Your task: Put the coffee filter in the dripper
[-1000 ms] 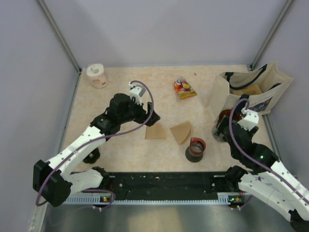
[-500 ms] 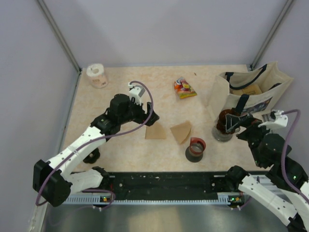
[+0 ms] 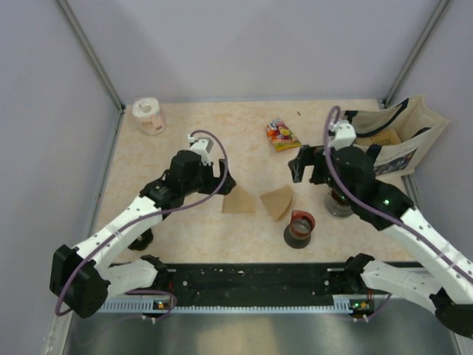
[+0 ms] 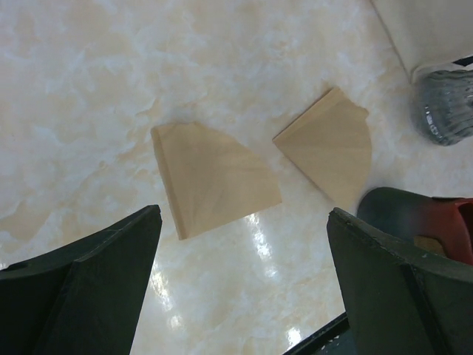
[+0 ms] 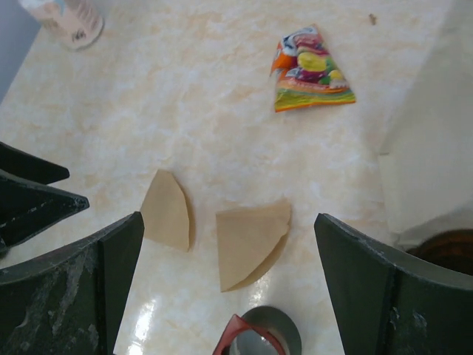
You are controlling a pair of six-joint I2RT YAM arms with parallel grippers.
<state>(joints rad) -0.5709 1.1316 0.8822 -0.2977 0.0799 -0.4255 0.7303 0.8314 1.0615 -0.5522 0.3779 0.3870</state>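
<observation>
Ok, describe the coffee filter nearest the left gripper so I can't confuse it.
Look at the middle of the table, nearer the arms than the colourful snack packet, where two tan paper fans lie side by side without touching. The coffee filter is the left one, beside the open left gripper. The other filter sits closer to the black cup with the red rim.

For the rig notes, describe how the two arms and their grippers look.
The left arm and the right arm both have white lower links with black joints and wrists. A purple cable loops along each arm, and a small white block sits at each wrist. The left gripper and the right gripper have plain black, wedge-shaped fingers. The right one's fingers look scuffed grey.
</observation>
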